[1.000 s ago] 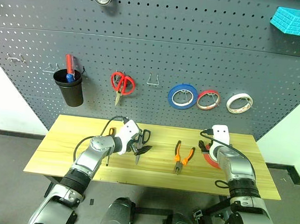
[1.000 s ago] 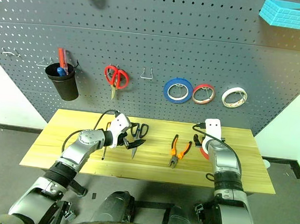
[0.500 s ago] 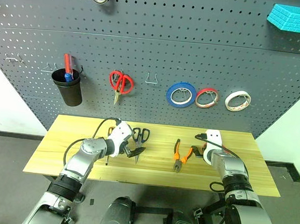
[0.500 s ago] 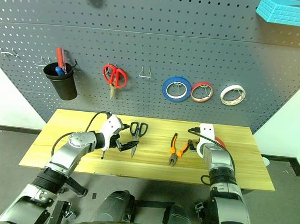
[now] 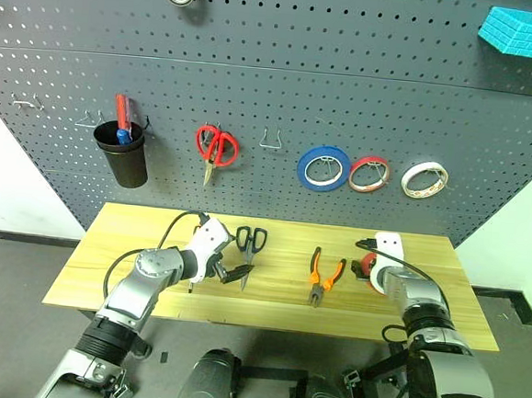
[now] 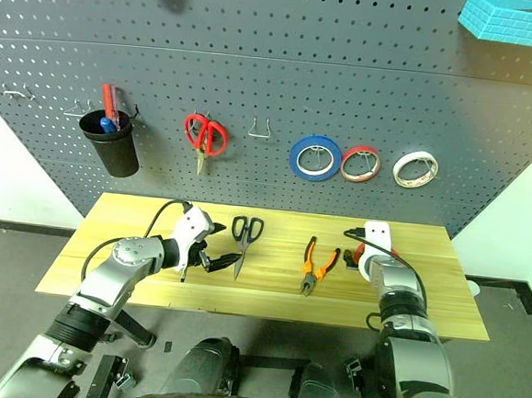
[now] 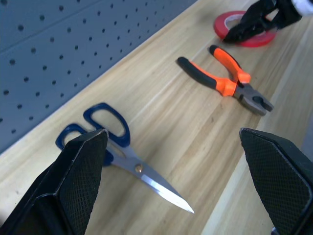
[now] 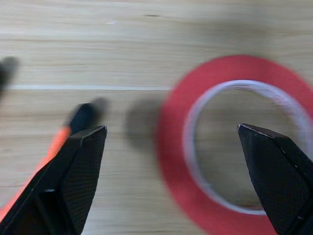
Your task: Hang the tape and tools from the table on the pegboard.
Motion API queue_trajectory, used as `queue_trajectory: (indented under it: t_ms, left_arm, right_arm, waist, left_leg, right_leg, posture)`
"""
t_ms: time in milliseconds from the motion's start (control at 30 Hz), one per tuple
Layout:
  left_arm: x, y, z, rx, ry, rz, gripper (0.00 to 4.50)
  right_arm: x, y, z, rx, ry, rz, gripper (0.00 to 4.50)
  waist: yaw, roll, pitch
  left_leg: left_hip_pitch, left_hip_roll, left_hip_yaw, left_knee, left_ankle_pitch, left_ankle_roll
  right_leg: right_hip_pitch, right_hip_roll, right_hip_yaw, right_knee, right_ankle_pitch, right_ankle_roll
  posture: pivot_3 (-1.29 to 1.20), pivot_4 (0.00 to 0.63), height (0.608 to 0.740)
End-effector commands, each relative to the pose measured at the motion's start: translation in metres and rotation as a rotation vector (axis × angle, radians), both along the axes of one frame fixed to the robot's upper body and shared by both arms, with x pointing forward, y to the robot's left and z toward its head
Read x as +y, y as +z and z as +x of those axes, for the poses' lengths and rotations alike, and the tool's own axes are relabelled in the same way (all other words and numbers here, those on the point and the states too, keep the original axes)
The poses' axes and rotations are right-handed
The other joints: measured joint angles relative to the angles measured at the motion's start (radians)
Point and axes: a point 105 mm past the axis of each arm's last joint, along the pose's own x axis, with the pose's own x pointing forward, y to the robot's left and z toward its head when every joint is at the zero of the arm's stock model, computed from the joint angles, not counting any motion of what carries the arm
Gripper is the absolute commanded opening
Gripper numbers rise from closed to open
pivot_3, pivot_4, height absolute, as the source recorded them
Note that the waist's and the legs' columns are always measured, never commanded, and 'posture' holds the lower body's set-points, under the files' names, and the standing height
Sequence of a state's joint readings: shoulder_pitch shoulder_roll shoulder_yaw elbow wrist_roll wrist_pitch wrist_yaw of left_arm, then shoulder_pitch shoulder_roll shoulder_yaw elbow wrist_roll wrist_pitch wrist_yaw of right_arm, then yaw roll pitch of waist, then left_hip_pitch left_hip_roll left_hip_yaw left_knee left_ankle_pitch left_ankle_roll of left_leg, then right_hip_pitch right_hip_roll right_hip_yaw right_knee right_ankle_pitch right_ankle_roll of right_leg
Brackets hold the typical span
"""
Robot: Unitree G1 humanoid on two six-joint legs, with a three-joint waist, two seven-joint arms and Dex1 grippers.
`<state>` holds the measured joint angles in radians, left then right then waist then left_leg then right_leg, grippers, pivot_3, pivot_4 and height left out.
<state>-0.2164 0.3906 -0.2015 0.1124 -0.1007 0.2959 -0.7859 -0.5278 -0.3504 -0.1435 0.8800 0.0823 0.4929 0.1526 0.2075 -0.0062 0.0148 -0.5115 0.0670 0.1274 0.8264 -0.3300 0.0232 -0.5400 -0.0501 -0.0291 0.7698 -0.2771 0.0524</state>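
On the wooden table lie the dark-handled scissors, the orange-and-black pliers and the red tape. My left gripper hovers open just left of the scissors' blade, and in its wrist view the scissors, pliers and tape lie ahead. My right gripper is open low over the tape, which it largely hides in the head views. In the right wrist view the tape's ring lies between the fingers. Only the screwdriver's thin shaft peeks out under my left arm. The pegboard rises behind.
On the pegboard hang a black cup with pens, red-handled scissors, a blue roll, a thin red-rimmed roll and a white roll. A bare hook sits between scissors and blue roll. A teal object is mounted top right.
My left gripper has drawn back to the left, off the scissors, which now lie mostly uncovered. My right gripper has sunk lower over the red tape.
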Motion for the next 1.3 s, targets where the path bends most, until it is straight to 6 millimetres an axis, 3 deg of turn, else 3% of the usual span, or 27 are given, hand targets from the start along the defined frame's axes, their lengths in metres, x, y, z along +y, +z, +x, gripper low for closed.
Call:
queue_trajectory:
  t_ms: [33, 667, 1033, 1133, 1300]
  left_arm:
    - [0.000, 0.017, 0.004, -0.055, -0.007, -0.024, 4.50]
    - [0.006, 0.018, -0.005, -0.040, 0.006, -0.019, 4.50]
    - [0.019, 0.023, -0.019, -0.026, 0.036, -0.001, 4.50]
    - [0.019, 0.023, -0.021, -0.020, 0.041, 0.000, 4.50]
    - [0.019, 0.023, -0.020, -0.019, 0.048, -0.002, 4.50]
  right_arm:
    - [-0.001, 0.015, 0.013, -0.056, 0.010, -0.007, 4.47]
    - [0.015, -0.010, -0.002, 0.020, 0.057, 0.006, 4.47]
    - [0.014, -0.025, -0.012, 0.061, 0.054, 0.010, 4.47]
    - [0.014, -0.024, -0.011, 0.056, 0.054, 0.012, 3.90]
    - [0.016, -0.022, -0.008, 0.045, 0.059, 0.012, 2.22]
  waist:
    - [-0.002, 0.000, 0.000]
    - [-0.001, 0.002, 0.011]
    - [-0.001, -0.006, 0.035]
    - [-0.001, -0.007, 0.040]
    - [0.002, -0.003, 0.045]
  left_leg:
    - [0.000, 0.000, 0.000, 0.000, 0.000, 0.000]
    - [0.000, 0.000, 0.000, 0.000, 0.000, 0.000]
    - [0.000, 0.001, -0.003, 0.001, 0.000, 0.000]
    - [0.000, 0.001, -0.005, 0.002, 0.000, 0.000]
    - [0.000, 0.001, -0.007, 0.004, 0.000, 0.000]
  right_leg:
    - [0.000, 0.000, 0.000, 0.000, 0.000, 0.000]
    - [-0.001, 0.000, 0.000, 0.000, 0.000, 0.001]
    - [-0.001, 0.000, 0.000, 0.001, -0.001, 0.001]
    - [0.000, 0.000, 0.000, 0.001, -0.001, 0.001]
    - [-0.001, 0.000, -0.002, 0.001, -0.001, 0.001]
  posture:
    - [0.35, 0.017, 0.657]
    - [0.37, 0.064, 0.657]
    - [0.40, 0.113, 0.657]
    - [0.40, 0.114, 0.657]
    - [0.40, 0.110, 0.657]
